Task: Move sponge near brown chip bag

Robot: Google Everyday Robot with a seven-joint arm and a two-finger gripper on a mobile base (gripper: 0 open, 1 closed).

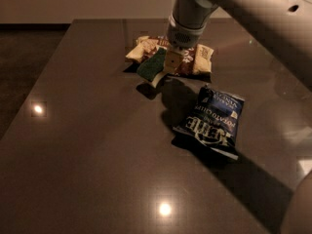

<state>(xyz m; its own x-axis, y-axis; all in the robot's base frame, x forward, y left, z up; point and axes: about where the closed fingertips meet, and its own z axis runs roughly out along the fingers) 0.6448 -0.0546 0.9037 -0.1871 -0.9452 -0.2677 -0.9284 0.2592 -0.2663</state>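
The sponge point(151, 66), dark green on top with pale foam below, is tilted a little above the table, being let go at its right end by my gripper point(168, 65). The gripper is opening and comes down from the arm at the top of the view. The brown chip bag point(195, 57), dark brown with cream-yellow ends, lies flat right behind the sponge and is partly hidden by the gripper. The sponge overlaps the bag's front edge in the view.
A blue chip bag point(212, 120) with white letters lies to the front right of the gripper. The dark table point(87, 145) has its left edge running along the floor side. The arm's thick link point(253, 9) crosses the upper right.
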